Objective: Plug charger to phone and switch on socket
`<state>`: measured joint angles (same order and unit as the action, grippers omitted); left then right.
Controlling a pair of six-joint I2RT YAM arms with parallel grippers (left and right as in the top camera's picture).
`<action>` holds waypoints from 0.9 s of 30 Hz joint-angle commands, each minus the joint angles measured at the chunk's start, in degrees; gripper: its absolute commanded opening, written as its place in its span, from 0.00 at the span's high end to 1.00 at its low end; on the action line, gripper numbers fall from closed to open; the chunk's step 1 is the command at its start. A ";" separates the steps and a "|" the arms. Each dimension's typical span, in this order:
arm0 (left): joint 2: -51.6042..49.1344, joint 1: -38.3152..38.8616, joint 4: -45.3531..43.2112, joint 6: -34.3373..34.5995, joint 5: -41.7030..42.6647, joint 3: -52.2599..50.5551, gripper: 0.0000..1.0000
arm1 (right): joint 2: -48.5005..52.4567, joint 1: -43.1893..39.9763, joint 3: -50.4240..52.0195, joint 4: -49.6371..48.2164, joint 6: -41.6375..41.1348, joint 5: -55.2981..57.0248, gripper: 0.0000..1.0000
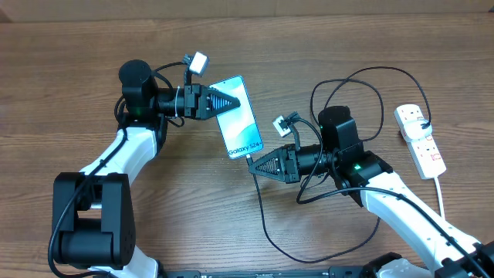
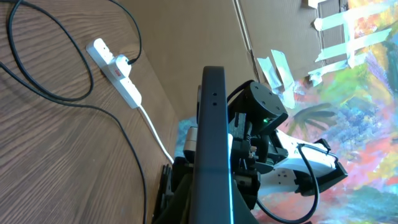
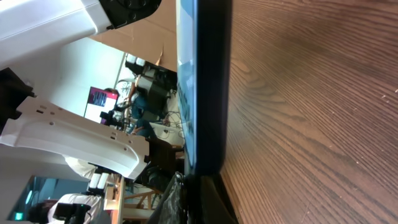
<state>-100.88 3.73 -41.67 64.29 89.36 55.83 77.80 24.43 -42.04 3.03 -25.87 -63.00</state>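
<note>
The phone (image 1: pixel 243 127) lies tilted with its cyan screen up, the "Galaxy S24+" text near its lower end. My left gripper (image 1: pixel 234 100) is shut on the phone's upper end. In the left wrist view the phone (image 2: pixel 212 124) shows edge-on between the fingers (image 2: pixel 211 208). My right gripper (image 1: pixel 255 164) is shut on the charger's connector tip, which sits right at the phone's lower edge. I cannot tell whether the tip is seated. In the right wrist view the phone's edge (image 3: pixel 208 81) rises from the jaws (image 3: pixel 199 199). The charger cable (image 1: pixel 261 208) trails down from the tip.
The white socket strip (image 1: pixel 421 139) lies at the far right with the charger plugged into its upper outlet, well away from both grippers. It also shows in the left wrist view (image 2: pixel 115 70). The black cable loops over the right arm and near the table's front edge.
</note>
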 commanded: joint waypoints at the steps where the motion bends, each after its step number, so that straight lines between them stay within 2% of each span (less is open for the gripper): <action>1: -0.11 0.07 -0.11 -0.83 1.29 1.27 0.96 | 0.17 -0.17 -1.49 -1.42 0.37 0.63 0.96; 18: -0.11 0.72 -0.11 0.04 1.31 1.27 0.96 | 0.17 -0.17 -1.49 -5.03 0.37 4.50 0.96; 20: -0.11 0.90 -0.11 0.00 1.31 1.27 0.96 | 0.17 -0.20 -1.49 -5.55 0.42 4.57 0.91; 23: -0.11 0.90 -0.13 -0.02 1.31 1.27 0.96 | 0.17 -0.17 -1.49 -3.89 0.42 5.11 0.75; 27: -0.11 0.68 -0.13 -2.49 1.31 1.27 0.96 | 0.15 -0.17 -1.49 0.37 1.68 4.94 0.62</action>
<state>-100.95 4.16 -41.56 64.29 89.27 56.05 77.91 24.40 -42.39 1.93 -25.47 -58.67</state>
